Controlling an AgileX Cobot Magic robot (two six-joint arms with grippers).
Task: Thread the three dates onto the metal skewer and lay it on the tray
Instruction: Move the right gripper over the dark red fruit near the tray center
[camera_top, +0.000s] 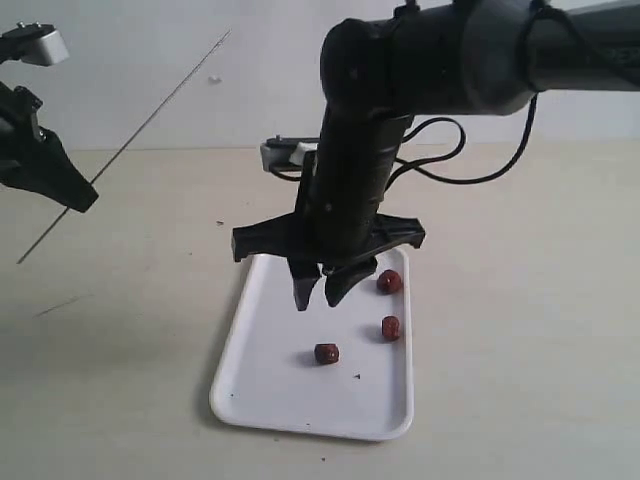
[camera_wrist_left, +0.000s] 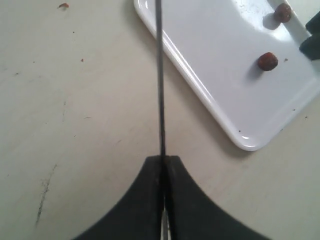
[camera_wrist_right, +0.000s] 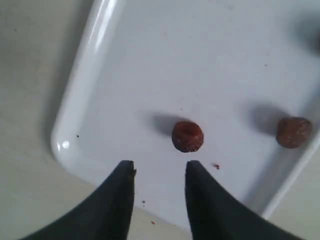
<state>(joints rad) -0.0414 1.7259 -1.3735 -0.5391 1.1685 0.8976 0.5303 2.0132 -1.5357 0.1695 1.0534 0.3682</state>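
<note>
Three dark red dates lie on the white tray: one near the middle, one to its right, one at the far right rim. My right gripper hangs open above the tray, empty, just above and behind the middle date; another date lies near the tray rim. At the far left my left gripper is shut on the thin metal skewer, which slants up to the right in the air. The skewer runs straight out of the left gripper.
The tray lies on a pale tabletop with small specks and crumbs. A black cable loops behind the right arm. A white wall stands at the back.
</note>
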